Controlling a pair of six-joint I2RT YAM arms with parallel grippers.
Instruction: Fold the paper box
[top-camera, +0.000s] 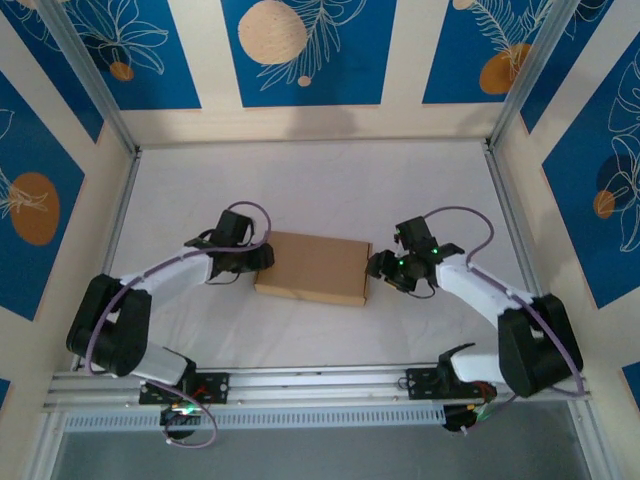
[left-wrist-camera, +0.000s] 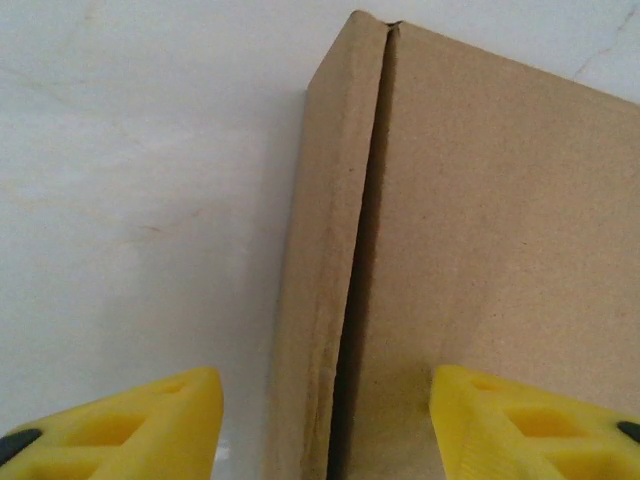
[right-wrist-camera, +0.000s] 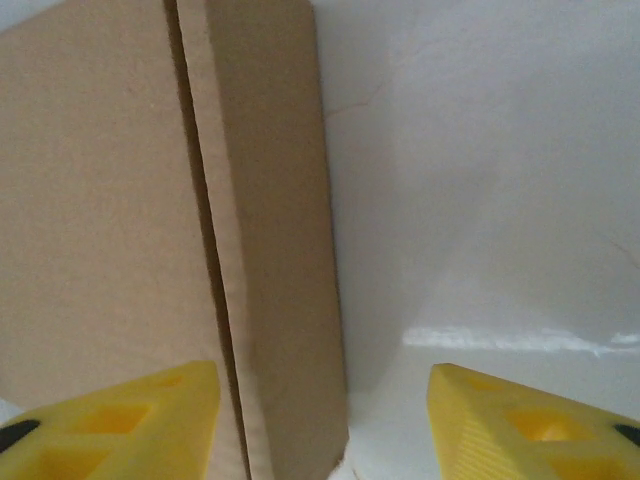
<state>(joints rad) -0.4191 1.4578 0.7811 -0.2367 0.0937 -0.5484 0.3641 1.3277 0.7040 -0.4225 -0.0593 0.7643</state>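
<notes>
The paper box (top-camera: 312, 267) lies closed and flat mid-bench (top-camera: 330, 190), between the arms. The left gripper (top-camera: 262, 257) and right gripper (top-camera: 378, 268) sit at its short ends, jaws spread, pinching nothing. The cardboard is probably light, stiff and apt to slide; the end walls look the safest hold.

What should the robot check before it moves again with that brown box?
1. Paper box looks shut, lid flat: ok.
2. Left tool open, straddling the box's end wall: ok.
3. Right tool open at the other end: ok.
4. Neither tool clamps the box: ok.
5. Flaps tucked fully inside: cannot tell; a dark seam shows along each end.
</notes>
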